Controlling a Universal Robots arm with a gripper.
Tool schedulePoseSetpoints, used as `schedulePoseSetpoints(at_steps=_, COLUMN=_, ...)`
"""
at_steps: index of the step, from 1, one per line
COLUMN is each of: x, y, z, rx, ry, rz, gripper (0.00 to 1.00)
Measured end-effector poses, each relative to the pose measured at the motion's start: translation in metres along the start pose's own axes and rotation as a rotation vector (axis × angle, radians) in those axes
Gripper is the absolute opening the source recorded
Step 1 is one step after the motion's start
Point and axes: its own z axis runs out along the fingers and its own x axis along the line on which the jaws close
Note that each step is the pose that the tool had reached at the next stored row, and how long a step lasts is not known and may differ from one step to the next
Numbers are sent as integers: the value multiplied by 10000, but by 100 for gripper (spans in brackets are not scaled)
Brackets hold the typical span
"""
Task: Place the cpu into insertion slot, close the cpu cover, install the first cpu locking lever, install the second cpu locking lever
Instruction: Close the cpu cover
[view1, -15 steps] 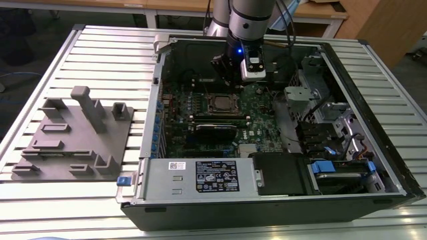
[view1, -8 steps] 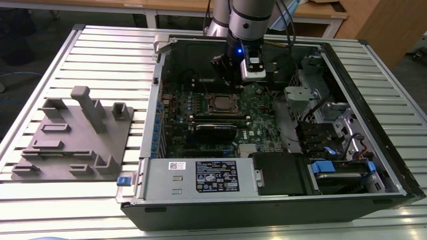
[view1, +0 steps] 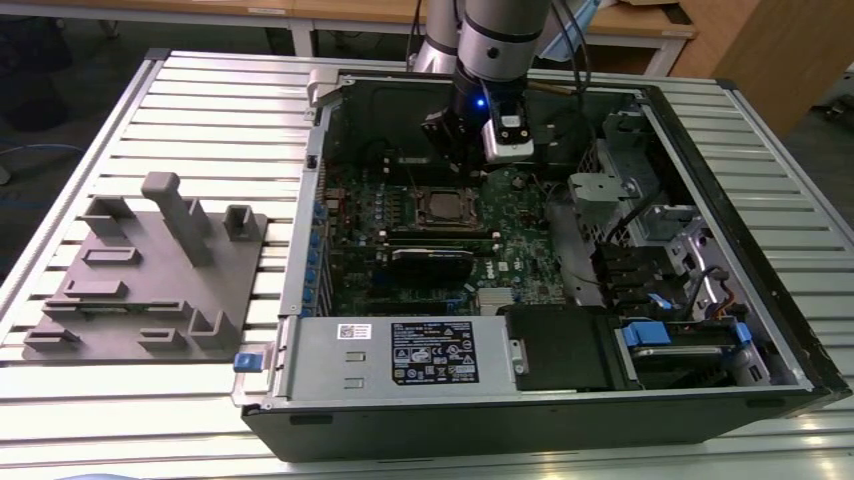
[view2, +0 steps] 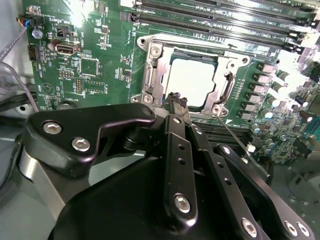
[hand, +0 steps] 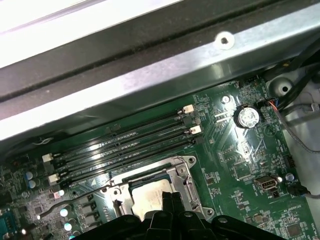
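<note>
The cpu (view2: 192, 82) lies with its dull silver top up in the insertion slot (view1: 445, 207) on the green board. The cpu cover (view2: 154, 75) is folded flat over it, its frame around the chip's edges. One hooked locking lever (view2: 227, 89) lies along the cover's side. A thin wire lever (view2: 234, 136) sticks out slantwise away from the socket. My gripper (view2: 175, 98) hovers just beside the socket's edge, its black fingers pressed together and shut on nothing. In the first wrist view the cpu (hand: 145, 197), cover (hand: 182, 175), wire lever (hand: 75, 197) and gripper (hand: 170, 197) show too.
The open computer case (view1: 747, 330) lies on a slatted metal table (view1: 200, 90). Long black card slots (hand: 130, 145) run beside the socket. A black card (view1: 434, 262) and cables (view1: 627, 250) lie inside the case. A grey holder block (view1: 147, 270) stands at the exterior view's left.
</note>
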Motion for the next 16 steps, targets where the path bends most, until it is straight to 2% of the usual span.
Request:
schedulePoseSetpoints(at_steps=5, x=0, y=0, z=12, rx=7, ry=-17, rz=-448, gripper=11)
schedulePoseSetpoints(at_steps=11, x=9, y=-7, z=29, rx=-19, ry=-129, rz=-691, gripper=11)
schedulePoseSetpoints(at_steps=16, x=9, y=-7, z=29, rx=-20, ry=-131, rz=-715, gripper=11)
